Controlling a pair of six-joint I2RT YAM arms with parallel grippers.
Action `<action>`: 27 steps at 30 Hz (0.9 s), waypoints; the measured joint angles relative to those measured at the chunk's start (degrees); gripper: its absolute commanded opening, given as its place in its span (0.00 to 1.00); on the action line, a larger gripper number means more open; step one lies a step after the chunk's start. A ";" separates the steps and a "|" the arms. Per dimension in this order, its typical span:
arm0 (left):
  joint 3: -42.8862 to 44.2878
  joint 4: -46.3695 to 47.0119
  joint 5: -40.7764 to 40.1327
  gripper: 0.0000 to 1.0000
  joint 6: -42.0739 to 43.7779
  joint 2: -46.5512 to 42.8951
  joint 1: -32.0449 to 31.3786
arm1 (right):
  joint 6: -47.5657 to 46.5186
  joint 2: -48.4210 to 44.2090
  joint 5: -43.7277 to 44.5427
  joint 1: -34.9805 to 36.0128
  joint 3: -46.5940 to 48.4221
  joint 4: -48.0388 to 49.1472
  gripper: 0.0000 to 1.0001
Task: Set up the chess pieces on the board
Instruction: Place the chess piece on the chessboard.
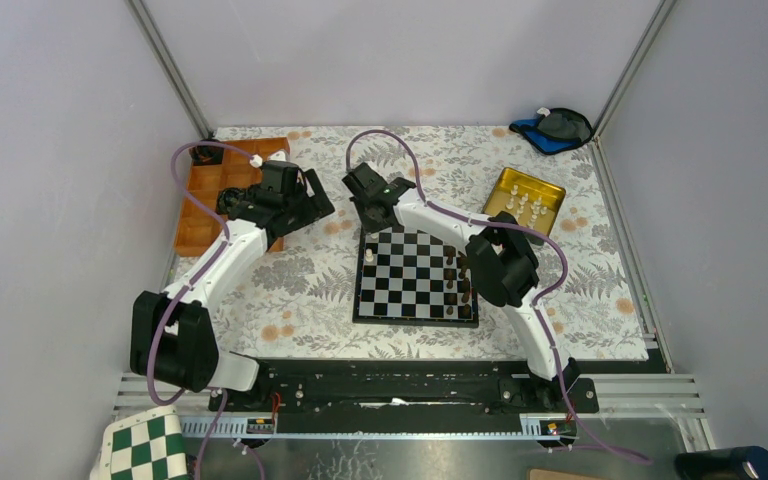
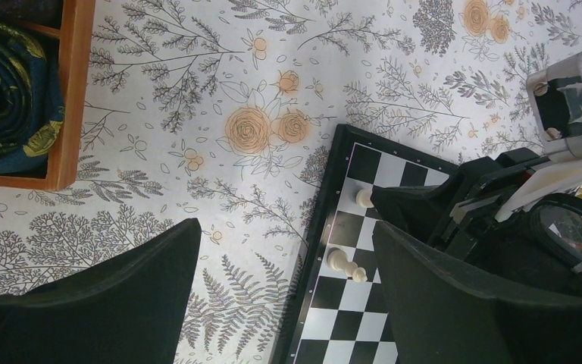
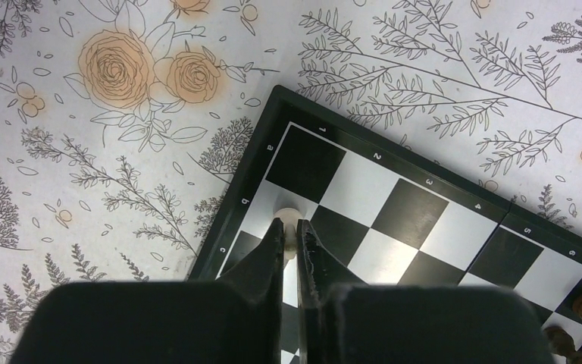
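Observation:
The black-framed board (image 1: 415, 320) lies mid-table. My right gripper (image 3: 290, 231) is shut on a small white chess piece (image 3: 289, 220) that stands on a pale square by the board's far left corner (image 3: 258, 163). From the left wrist that same piece (image 2: 364, 199) shows at the right gripper's black fingertips. A second white piece (image 2: 339, 262) stands two squares nearer along the left edge, also seen from above as the white piece (image 1: 369, 256). My left gripper (image 2: 284, 235) hangs open over the cloth left of the board, holding nothing.
Dark brown pieces (image 1: 460, 275) line the board's right side. A gold tin (image 1: 525, 203) with several white pieces sits at the back right. An orange tray (image 1: 210, 195) stands at the back left, behind the left arm. A green-and-white checkered board (image 1: 145, 445) lies at the near left.

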 measured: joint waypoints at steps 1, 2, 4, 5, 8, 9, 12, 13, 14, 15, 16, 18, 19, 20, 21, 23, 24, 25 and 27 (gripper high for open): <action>0.00 -0.02 0.00 0.91 0.07 0.00 0.00 | 0.07 0.00 -0.35 0.00 0.04 -0.02 0.06; 0.00 0.00 0.00 0.91 0.09 0.00 0.00 | 0.04 0.00 -0.50 0.00 0.09 -0.02 0.06; 0.00 0.00 0.00 0.91 0.11 0.00 0.00 | 0.04 0.00 -0.76 0.00 0.09 -0.15 0.07; 0.00 0.00 0.00 0.91 0.11 0.00 0.00 | 0.04 0.00 -0.81 0.00 0.09 -0.22 0.07; 0.00 0.00 0.00 0.91 0.11 0.00 0.00 | 0.04 0.00 -0.85 0.00 0.09 -0.35 0.07; 0.00 0.00 0.00 0.91 0.13 0.00 0.00 | 0.04 0.00 -0.85 0.00 0.09 -0.37 0.07; 0.00 0.00 0.00 0.91 0.13 0.00 0.00 | 0.07 0.00 -0.90 0.00 0.09 -0.44 0.08; 0.00 -0.02 0.00 0.91 0.13 0.00 0.00 | 0.09 0.00 -0.94 0.00 0.09 -0.46 0.08; 0.00 0.00 0.00 0.91 0.15 0.00 0.00 | 0.09 0.00 -1.11 0.00 0.09 -0.57 0.09; 0.00 0.00 0.00 0.91 0.15 0.00 0.00 | 0.11 0.00 -1.31 0.00 0.09 -0.63 0.09; 0.00 0.00 0.00 0.91 0.17 0.00 0.00 | 0.13 0.02 -1.62 0.00 0.09 -0.68 0.09; 0.00 -0.02 0.00 0.91 0.20 0.00 0.00 | 0.17 0.02 -1.99 0.00 0.09 -0.70 0.09; 0.00 0.00 0.00 0.91 0.20 0.00 0.00 | 0.28 0.02 -2.16 0.00 0.09 -0.72 0.10; 0.00 0.00 0.00 0.91 0.22 0.00 0.00 | 0.33 0.02 -2.27 0.00 0.11 -0.74 0.10; 0.00 0.00 0.00 0.91 0.22 0.00 0.00 | 0.35 0.02 -2.32 0.00 0.11 -0.79 0.10; 0.00 0.00 0.02 0.91 0.28 0.00 0.00 | 0.39 0.02 -2.32 0.00 0.13 -0.81 0.12; 0.00 0.00 0.04 0.91 0.33 0.00 0.00 | 0.42 0.02 -2.32 0.00 0.13 -0.81 0.14; 0.00 0.00 0.04 0.91 0.33 0.00 0.00 | 0.44 0.02 -2.32 0.00 0.13 -0.81 0.16; 0.00 0.00 0.07 0.91 0.35 0.02 0.00 | 0.46 0.07 -2.32 0.00 0.17 -0.81 0.20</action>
